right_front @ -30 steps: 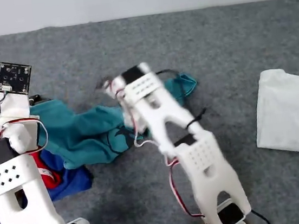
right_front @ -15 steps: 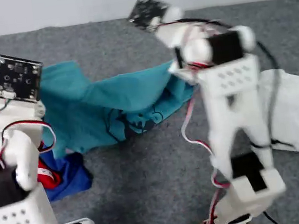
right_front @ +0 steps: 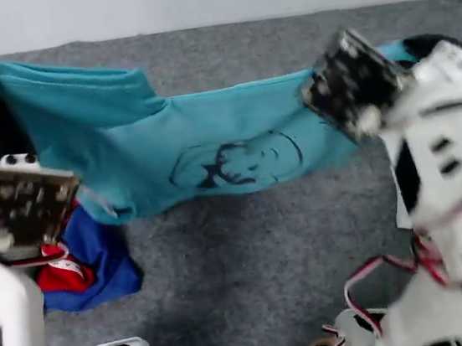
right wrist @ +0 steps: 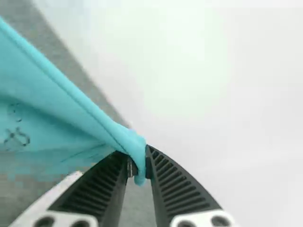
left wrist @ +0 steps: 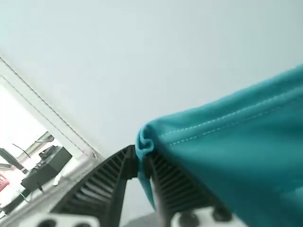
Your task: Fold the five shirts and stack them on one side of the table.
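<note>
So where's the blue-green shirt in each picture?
High view: teal shirt stretched wide above the grey table.
Left wrist view: its corner pinched in the left gripper.
Right wrist view: its edge pinched in the right gripper.
Shared landmark: the shirt's black print, in high and right wrist views.

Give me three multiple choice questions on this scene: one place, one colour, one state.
1. Where does the blue shirt lie? A) beside the left arm B) beside the right arm C) mid-table
2. What colour is the stretched shirt? A) white B) red C) teal
3. The left gripper is: A) open B) shut on the stretched shirt C) shut on nothing
Answers: 1 A, the high view shows it by that arm; 2 C, its cloth is teal; 3 B, it pinches a corner.
</note>
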{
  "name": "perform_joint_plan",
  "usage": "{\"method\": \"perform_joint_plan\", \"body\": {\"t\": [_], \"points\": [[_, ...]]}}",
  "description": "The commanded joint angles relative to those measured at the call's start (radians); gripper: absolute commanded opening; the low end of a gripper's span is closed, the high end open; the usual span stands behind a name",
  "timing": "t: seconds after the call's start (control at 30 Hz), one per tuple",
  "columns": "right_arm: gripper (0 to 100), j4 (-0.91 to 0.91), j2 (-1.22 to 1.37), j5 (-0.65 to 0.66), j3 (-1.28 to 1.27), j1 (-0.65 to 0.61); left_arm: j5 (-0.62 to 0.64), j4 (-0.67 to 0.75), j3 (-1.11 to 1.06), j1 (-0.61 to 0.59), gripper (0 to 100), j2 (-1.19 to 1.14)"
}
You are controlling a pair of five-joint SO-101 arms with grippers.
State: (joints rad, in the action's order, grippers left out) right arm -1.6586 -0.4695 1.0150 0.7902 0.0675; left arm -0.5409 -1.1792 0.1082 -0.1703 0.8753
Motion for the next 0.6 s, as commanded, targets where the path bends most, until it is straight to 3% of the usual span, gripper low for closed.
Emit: {"method": "perform_joint_plan", "body": {"t": [0.0, 0.37, 0.57], "points": [[1.0, 0.027, -0.067, 0.012, 0.021, 0.064, -0.018, 0.014, 0.079, 0.002, 1, 0.005], [1.0, 0.018, -0.234, 0.008, 0.017, 0.199, -0.018, 0.006, 0.285, 0.0, 1, 0.008], [1.0, -0.024, -0.321, 0.014, 0.015, 0.298, -0.018, -0.084, 0.46, -0.002, 1, 0.008]]}}
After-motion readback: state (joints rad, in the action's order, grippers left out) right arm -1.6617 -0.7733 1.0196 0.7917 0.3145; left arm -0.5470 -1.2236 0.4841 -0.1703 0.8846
